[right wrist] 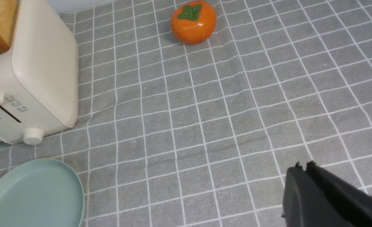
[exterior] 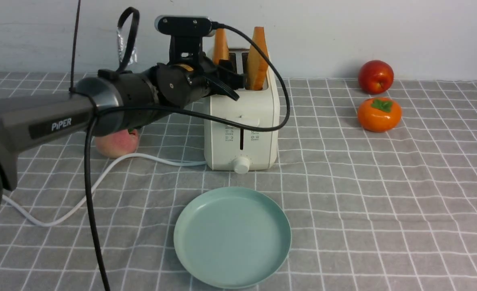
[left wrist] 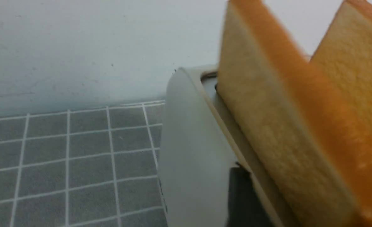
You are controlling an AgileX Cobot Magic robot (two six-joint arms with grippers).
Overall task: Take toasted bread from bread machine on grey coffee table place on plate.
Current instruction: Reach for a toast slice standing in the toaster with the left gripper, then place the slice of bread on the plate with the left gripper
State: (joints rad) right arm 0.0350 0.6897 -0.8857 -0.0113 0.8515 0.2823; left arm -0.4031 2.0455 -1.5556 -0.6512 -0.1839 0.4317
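there were two slices of toast [exterior: 257,60], one toaster [exterior: 244,105], one plate [exterior: 232,237], one white cord [exterior: 76,206], one peach [exterior: 117,144], one red apple [exterior: 376,76] and one persimmon [exterior: 379,114], seven kinds counted on or above one table [exterior: 383,194].

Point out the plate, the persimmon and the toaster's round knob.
Plate [exterior: 233,238]: front view, on its rim's inside, the bare flat middle.
Persimmon [right wrist: 193,26]: right wrist view, on its orange side below the leaves.
Round knob [exterior: 241,165]: front view, on its front face.
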